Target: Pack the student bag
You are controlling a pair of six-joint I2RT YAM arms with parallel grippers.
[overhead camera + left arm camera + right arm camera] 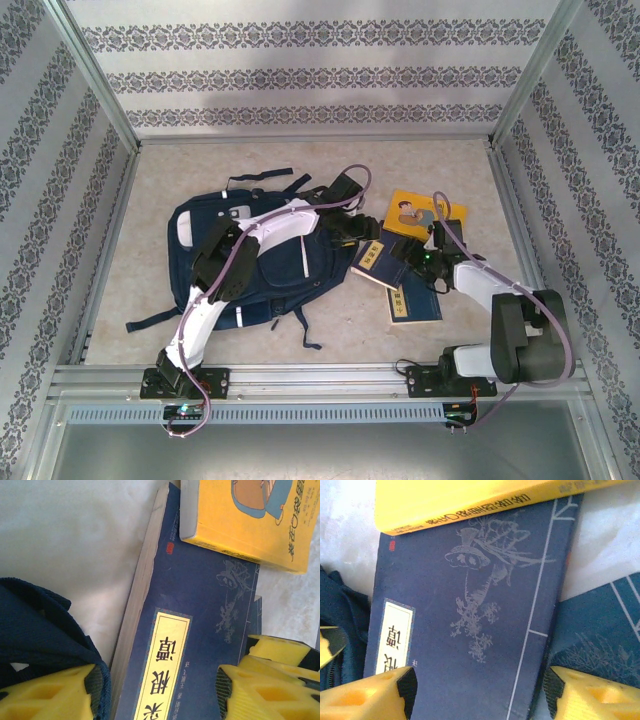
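Navy fabric, the bag (pixel 288 275) lay flat on the table (pixel 180 170), just left of the book (pixel 374 262), a dark blue volume with a yellow label. The left gripper (pixel 155 695) hung over that book with its fingers spread, one above the bag's edge, the other at the book's opposite side. The right gripper (pixel 480 695) hung over the book too, one finger above its cover, the other by its right edge; whether they pressed it could not be told. A yellow book (pixel 422 212) overlapped the book's far end, and a second blue book (pixel 415 303) lay just right of it.
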